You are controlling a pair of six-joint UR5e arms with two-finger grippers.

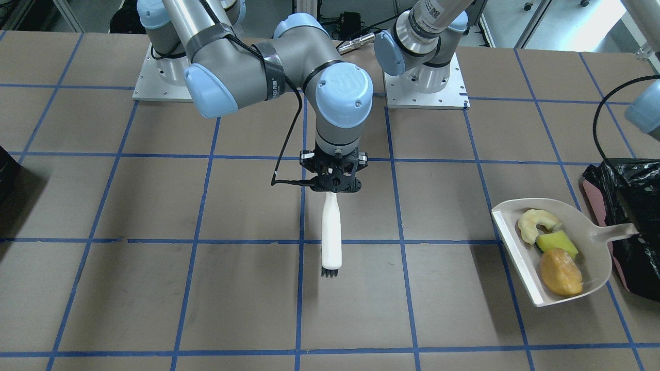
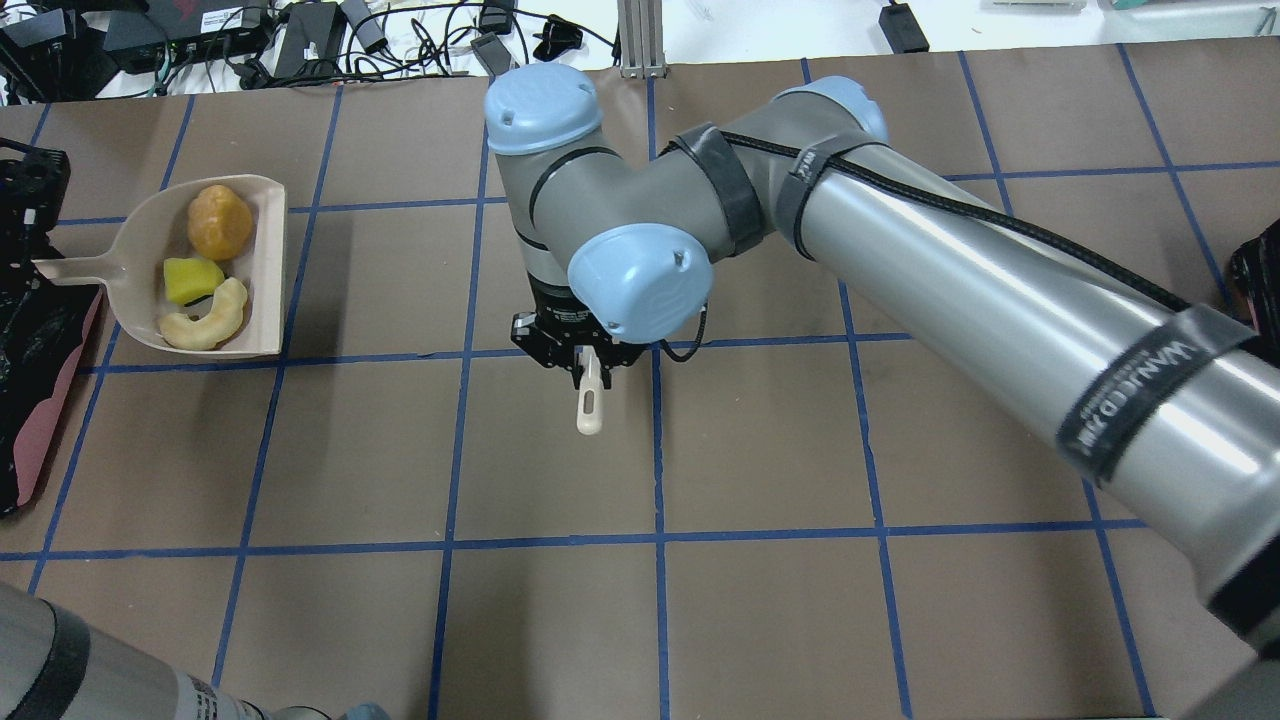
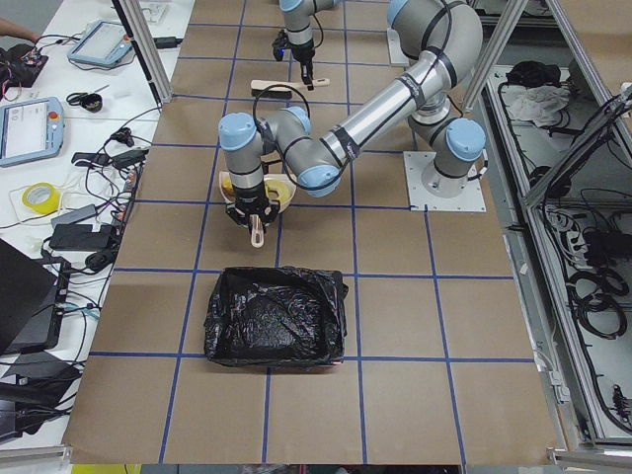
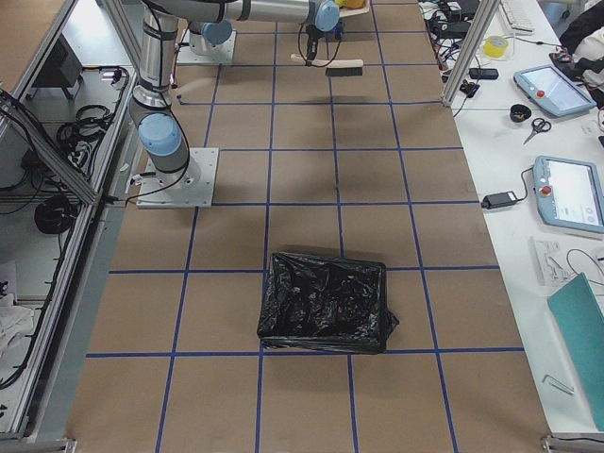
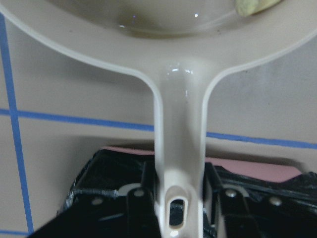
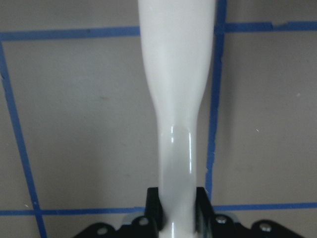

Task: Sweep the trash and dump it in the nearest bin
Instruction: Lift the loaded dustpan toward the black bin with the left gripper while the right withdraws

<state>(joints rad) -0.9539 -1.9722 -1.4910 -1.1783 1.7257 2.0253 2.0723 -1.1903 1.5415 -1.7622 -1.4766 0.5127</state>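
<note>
The white dustpan (image 1: 593, 257) holds all three trash pieces: the cream peel (image 1: 536, 224), the yellow-green sponge cube (image 1: 557, 243) and the orange-brown lump (image 1: 561, 272). They also show in the overhead view: lump (image 2: 220, 222), cube (image 2: 190, 280), peel (image 2: 205, 320). My left gripper (image 5: 179, 196) is shut on the dustpan's handle (image 5: 181, 148). The handle reaches over the edge of the pink-sided, black-bagged bin (image 1: 631, 206), and the pan is beside the bin. My right gripper (image 1: 335, 183) is shut on the white brush (image 1: 331, 232) over the table's middle.
A second black bag-lined container (image 4: 326, 302) stands on my right side, seen at the frame edge in the overhead view (image 2: 1262, 280). Blue tape lines grid the brown table (image 2: 760, 620). Cables and devices lie past the far edge (image 2: 300, 40).
</note>
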